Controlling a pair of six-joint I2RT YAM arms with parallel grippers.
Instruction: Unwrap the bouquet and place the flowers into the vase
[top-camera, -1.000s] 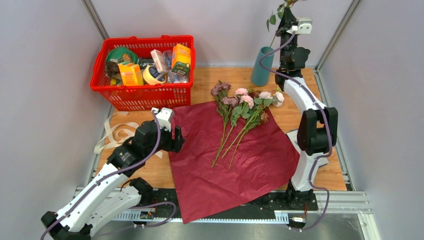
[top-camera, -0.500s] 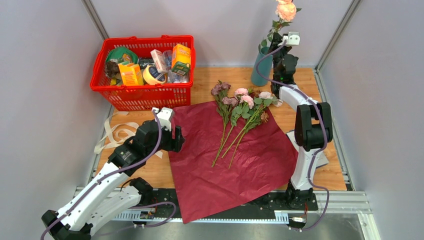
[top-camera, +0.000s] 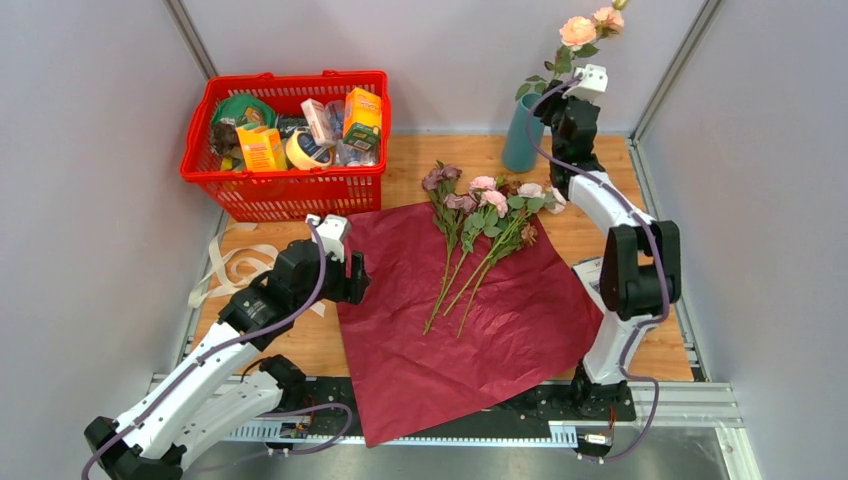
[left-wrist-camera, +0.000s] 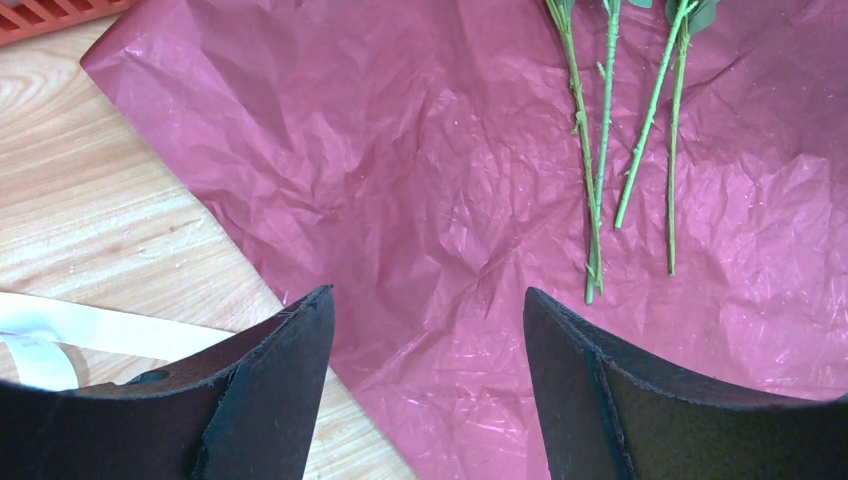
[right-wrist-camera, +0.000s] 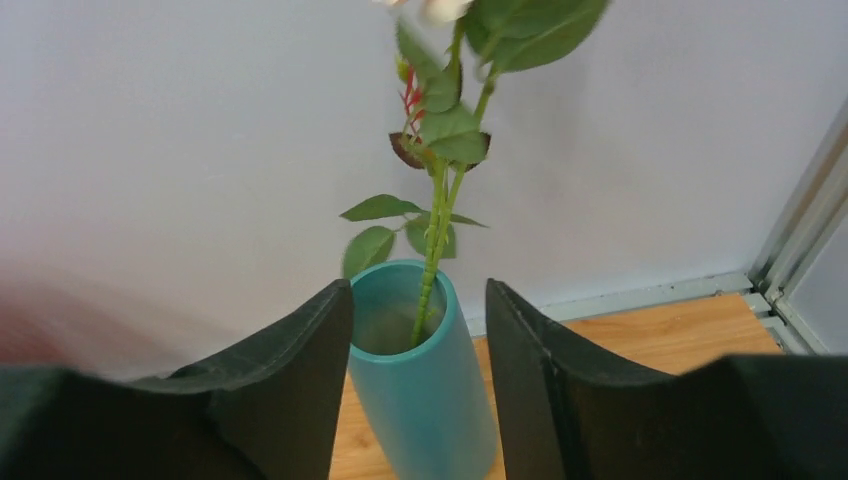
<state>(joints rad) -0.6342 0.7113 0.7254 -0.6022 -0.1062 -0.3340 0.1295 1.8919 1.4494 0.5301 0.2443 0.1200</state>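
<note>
One pink-flowered stem (top-camera: 578, 32) stands in the teal vase (top-camera: 522, 135) at the worktop's (top-camera: 420, 155) far edge. The right gripper (right-wrist-camera: 418, 290) straddles it, jaws now parted after clamping the stem a few seconds ago. Remaining flowers (top-camera: 480, 215) lie on burgundy paper (top-camera: 460, 330), with red basket (top-camera: 290, 190) and ribbon (top-camera: 235, 265) alongside. Left gripper (left-wrist-camera: 428, 295) hovers released over the paper.

White arms (top-camera: 190, 388), black joints (top-camera: 290, 280), purple cables (top-camera: 318, 262)
</note>
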